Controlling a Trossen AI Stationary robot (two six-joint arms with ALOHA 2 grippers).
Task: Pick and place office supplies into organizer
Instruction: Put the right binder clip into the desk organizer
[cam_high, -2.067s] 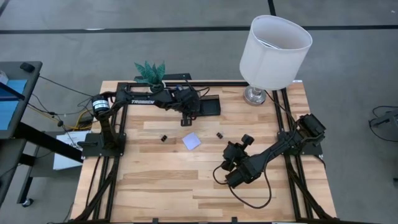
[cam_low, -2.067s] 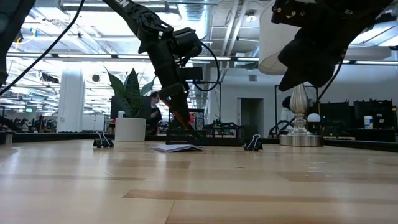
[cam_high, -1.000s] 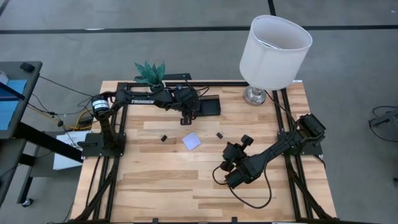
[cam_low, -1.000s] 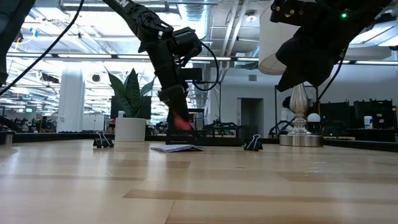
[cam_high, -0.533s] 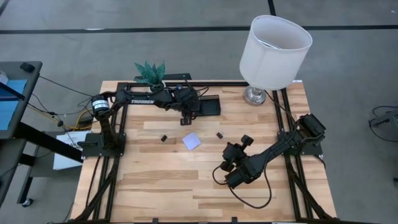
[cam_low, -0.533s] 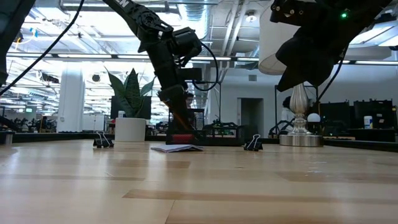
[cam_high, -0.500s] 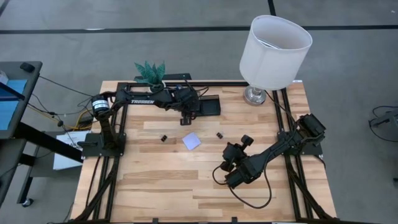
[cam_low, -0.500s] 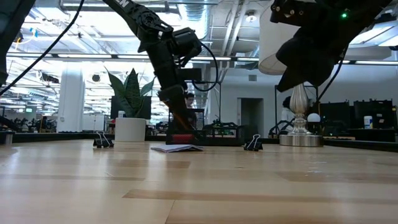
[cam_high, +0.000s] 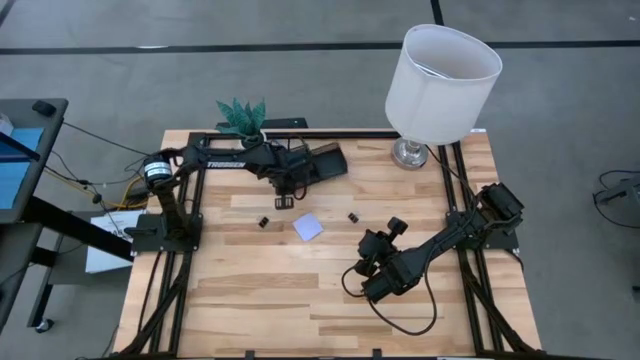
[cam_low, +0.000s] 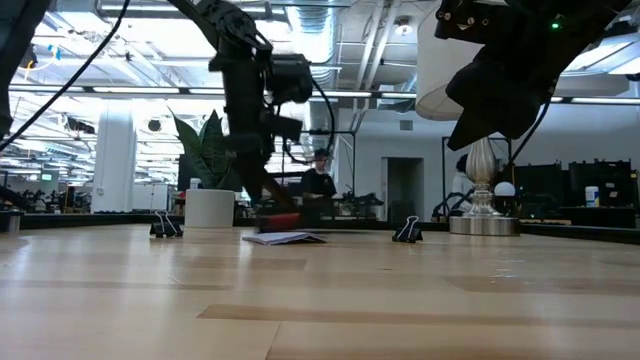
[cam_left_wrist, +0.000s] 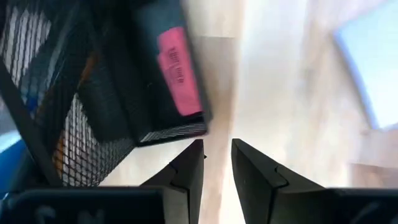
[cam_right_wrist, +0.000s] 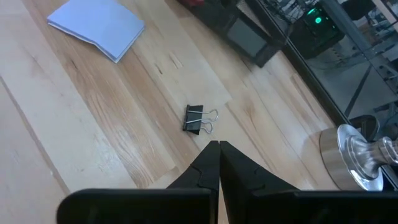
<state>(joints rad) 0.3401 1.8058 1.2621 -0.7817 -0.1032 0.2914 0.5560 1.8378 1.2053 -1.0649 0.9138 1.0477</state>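
Office supplies lay partly on the wooden table (cam_high: 250, 300) and partly in the black mesh organizer (cam_high: 322, 163), which sat at the far edge between the potted plant (cam_high: 241, 118) and the lamp (cam_high: 440, 75). In the left wrist view a pink-red item (cam_left_wrist: 178, 71) rested in the organizer's lower compartment, with dark and orange shapes behind the mesh of the taller one; what those shapes were could not be told.

On the open table the pale square note pad (cam_high: 308, 227) lay near the middle, with one tiny black binder clip (cam_high: 264, 221) to its left and another binder clip (cam_high: 352, 216) to its right, each well apart from the pad.

From its base at the table's left side the left arm reached along the far edge, its wrist bent downward so that the left gripper (cam_high: 283, 200) pointed at the table just in front of the organizer's left end. Its jaws stood slightly parted with nothing between them.

Folded low over the right half of the table, the right arm held the right gripper (cam_high: 397, 226) above the wood near the right-hand clip, fingers (cam_right_wrist: 208, 163) pressed together, empty.
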